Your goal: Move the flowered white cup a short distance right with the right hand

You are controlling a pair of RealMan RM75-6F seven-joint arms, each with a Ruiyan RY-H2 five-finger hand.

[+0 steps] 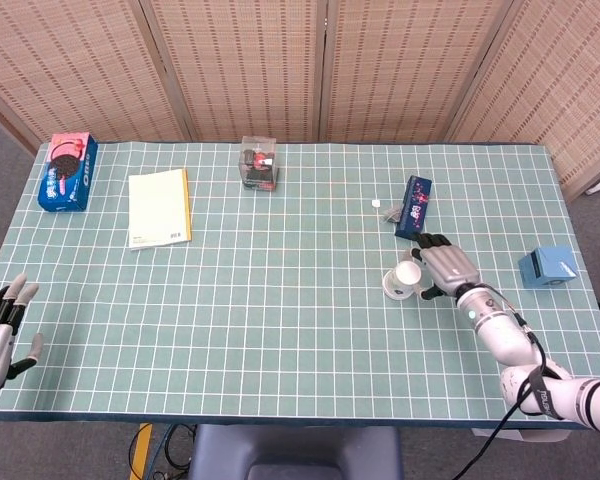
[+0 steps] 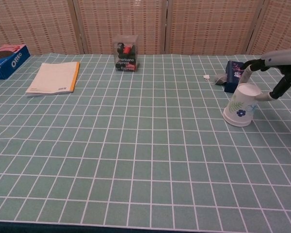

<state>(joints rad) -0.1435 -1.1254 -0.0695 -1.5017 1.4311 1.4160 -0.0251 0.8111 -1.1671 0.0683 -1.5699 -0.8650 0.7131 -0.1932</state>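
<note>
Right hand (image 1: 448,268) cups the inverted cup (image 2: 242,106) from 3 o'clock, fingers spread, grip unconfirmed, for rightward drag.

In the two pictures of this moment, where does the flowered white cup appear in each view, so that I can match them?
Head view: the flowered white cup is right of centre, just left of the right hand.
Chest view: the cup is at the right, upside down.
Shared landmark: the dark blue box lies just behind the cup in both views.
</note>
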